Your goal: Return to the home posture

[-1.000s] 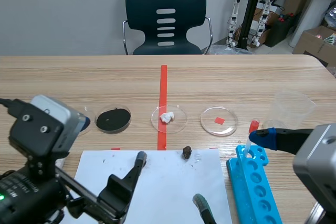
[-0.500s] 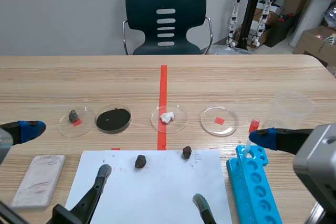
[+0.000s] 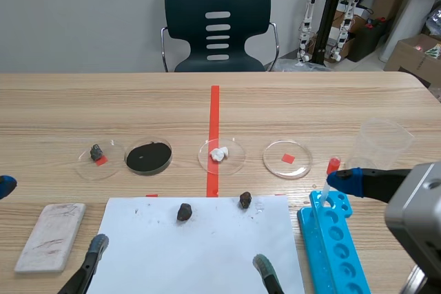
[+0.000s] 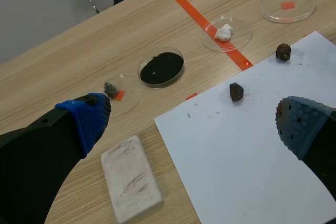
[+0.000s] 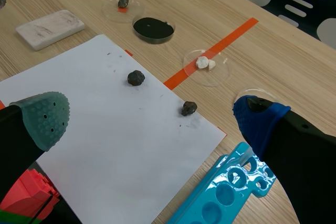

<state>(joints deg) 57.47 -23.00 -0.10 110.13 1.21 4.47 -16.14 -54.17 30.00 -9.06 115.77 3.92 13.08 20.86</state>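
Jaws wide open on both arms, gripping nothing. In the scene view, only the two tips of the left jaws in sight, low at the near left of the worktop [image 3: 289,94]: blue pad [image 3: 4,185] out at the side, grey-green pad [image 3: 96,244] at the left edge of the white paper sheet [image 3: 200,246]. Low at the near right, the right jaws: blue-tipped finger [image 3: 346,180] above the far end of the blue tube rack [image 3: 334,249], grey-green tip [image 3: 262,264] over the sheet's near part.

Ahead of the left jaws in the left wrist view, the sheet with a dark stone [image 4: 236,92] on it, a second stone [image 4: 283,51] near its far corner, and a pale slab [image 4: 131,179] just beside the sheet. Beyond these, a row of four clear dishes: one with a small stone and a red mark [image 4: 116,92], one filled black [image 4: 161,67], one holding a white lump [image 4: 227,32] on the tape line, one with a red square [image 4: 287,5].

Only in the right wrist view: something red [image 5: 29,198] under the grey-green finger, too cut off to identify. Only in the scene view: a clear plastic cup [image 3: 382,141] beyond the rack and a small red-capped piece [image 3: 333,164] just beside it.
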